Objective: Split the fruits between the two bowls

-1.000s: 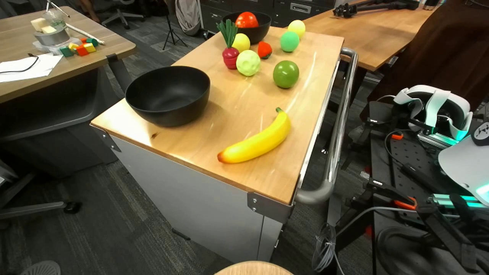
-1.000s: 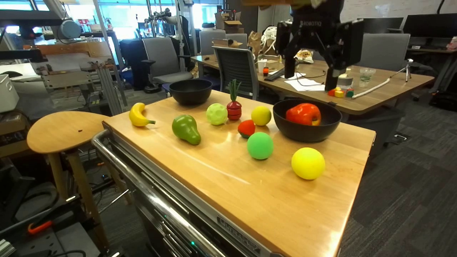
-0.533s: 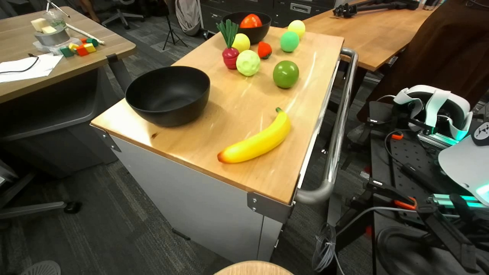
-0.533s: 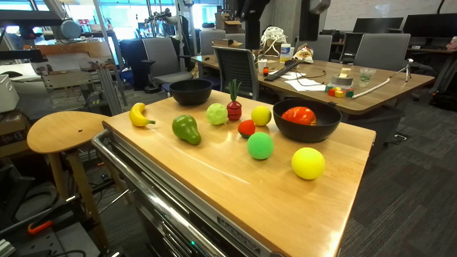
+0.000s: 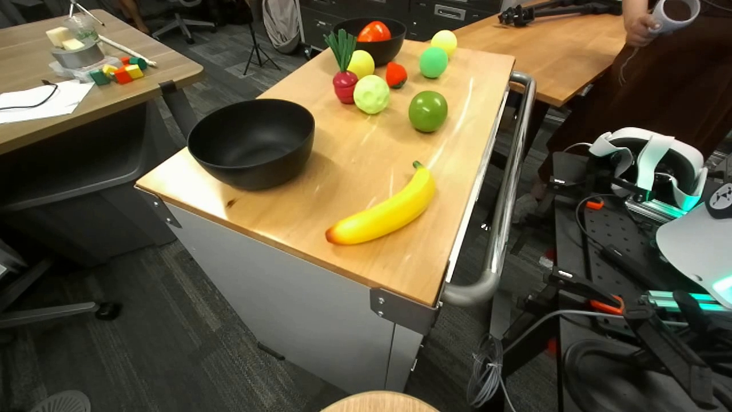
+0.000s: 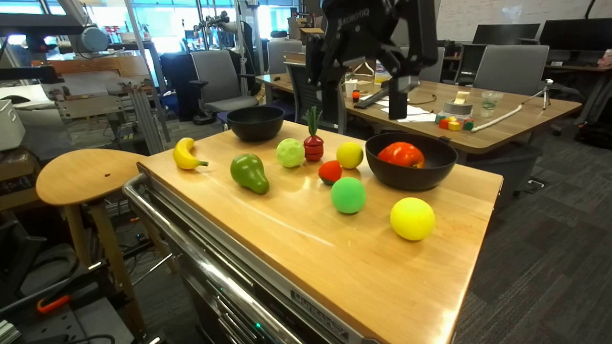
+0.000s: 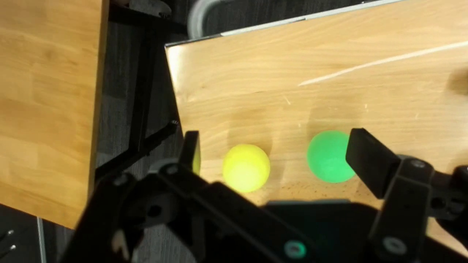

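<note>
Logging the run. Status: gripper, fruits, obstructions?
Gripper open, nothing held. Red fruit in a black bowl; banana, green pear on wooden top. No obstruction seen.

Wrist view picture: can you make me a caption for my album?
Looking down past the open gripper: a yellow ball and a green ball on a wooden tabletop.

The gripper (image 6: 364,106) is black (pale ROBOTIQ lettering (image 6: 354,17)).

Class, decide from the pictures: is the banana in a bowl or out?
Out: in both exterior views the banana lies on the wooden top.
</note>
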Motion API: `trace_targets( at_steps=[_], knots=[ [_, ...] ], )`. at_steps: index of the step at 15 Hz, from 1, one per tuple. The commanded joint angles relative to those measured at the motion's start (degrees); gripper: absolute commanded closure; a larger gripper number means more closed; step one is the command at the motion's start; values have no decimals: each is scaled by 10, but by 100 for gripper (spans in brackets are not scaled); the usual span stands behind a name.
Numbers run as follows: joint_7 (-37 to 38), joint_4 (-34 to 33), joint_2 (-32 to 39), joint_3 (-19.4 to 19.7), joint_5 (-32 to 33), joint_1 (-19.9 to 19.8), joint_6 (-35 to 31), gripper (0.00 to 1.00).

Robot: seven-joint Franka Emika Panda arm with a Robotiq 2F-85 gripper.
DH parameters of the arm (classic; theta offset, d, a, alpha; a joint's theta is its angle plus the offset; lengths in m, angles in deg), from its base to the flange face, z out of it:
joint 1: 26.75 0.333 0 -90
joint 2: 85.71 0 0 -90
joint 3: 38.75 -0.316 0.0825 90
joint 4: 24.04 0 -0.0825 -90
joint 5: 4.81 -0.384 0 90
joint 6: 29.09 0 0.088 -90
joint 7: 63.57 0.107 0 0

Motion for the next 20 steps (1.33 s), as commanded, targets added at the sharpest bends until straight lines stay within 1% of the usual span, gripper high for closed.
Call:
trace_targets(
  at_steps=[1, 3, 4, 5, 7, 11, 14, 16, 18, 20],
  knots=[
    [35, -11, 56, -29, 21, 38, -81, 0],
    [57, -32, 87, -45, -27, 55, -117, 0],
    [65, -46, 102, -50, -52, 60, -113, 0],
    [52, -11, 79, -41, -22, 56, -109, 0],
    [66, -29, 99, -49, -39, 68, -111, 0],
    [66, -39, 104, -46, -42, 64, -111, 0],
    [16, -7, 80, -52, -112, 53, -202, 0],
    [-18, 1, 77, -56, -152, 53, -248, 0],
    [-50, -4, 84, -59, -183, 55, -260, 0],
    [-67, -20, 99, -63, -201, 58, -230, 0]
  ],
)
